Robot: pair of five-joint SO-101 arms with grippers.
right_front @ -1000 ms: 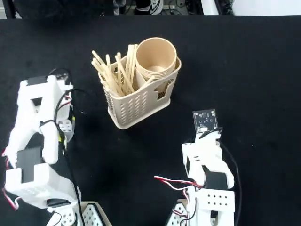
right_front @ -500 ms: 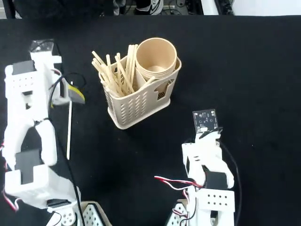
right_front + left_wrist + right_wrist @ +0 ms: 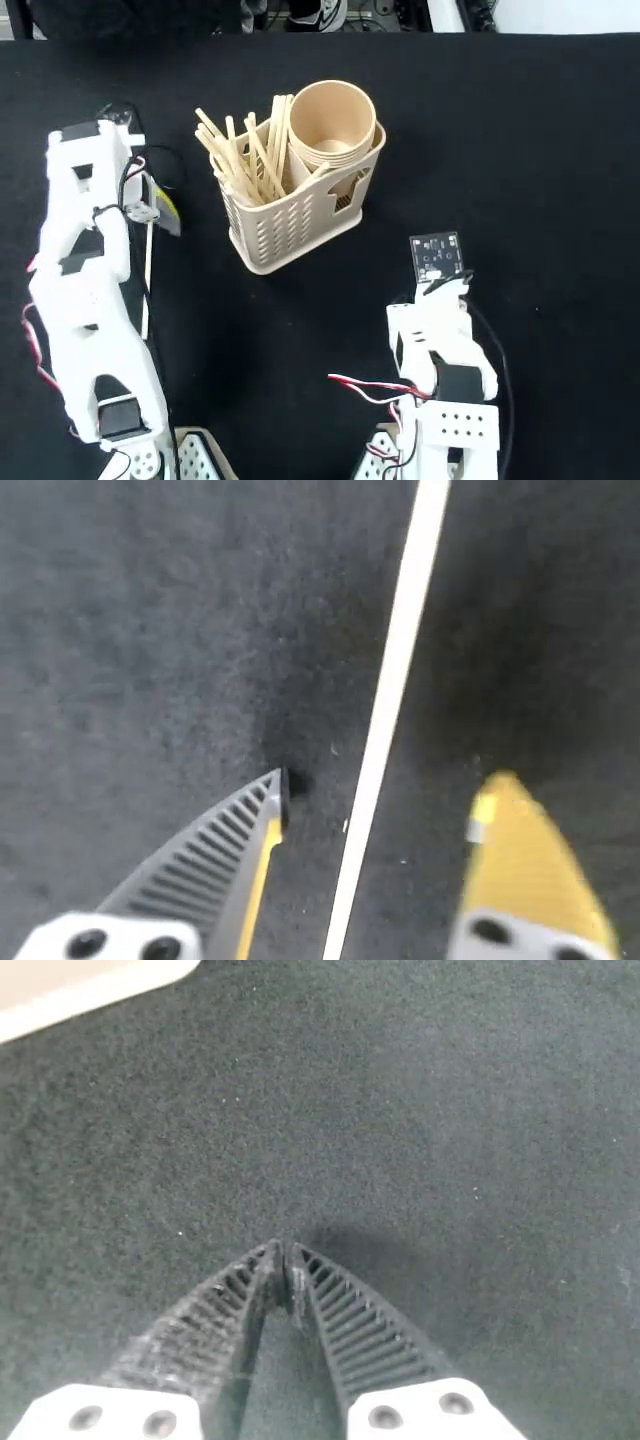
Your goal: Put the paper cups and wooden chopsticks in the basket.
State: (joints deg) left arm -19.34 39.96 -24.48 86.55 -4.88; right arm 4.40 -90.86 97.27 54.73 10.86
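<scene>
Chopstick (image 3: 385, 730) loose on the black table (image 3: 520, 150), just one, flat between the wide-spread fingers of the left gripper (image 3: 390, 780), touching neither.

Seen from above, same chopstick (image 3: 149, 270) well to the side of the one basket (image 3: 300, 215), with the left gripper (image 3: 155, 205) down over its far end and the white left arm (image 3: 85, 300) alongside it. Inside the basket: a crossed bundle of chopsticks (image 3: 240, 155) in one compartment, too tangled to count, leaning out over the rim; a single nested stack of paper cups (image 3: 332, 120) in the other, several rims showing, exact number unclear. Nearer the front edge, well apart from the basket, the right arm (image 3: 440, 370); right gripper (image 3: 287, 1255) pressed closed, tips together just above bare cloth, holding nothing.
</scene>
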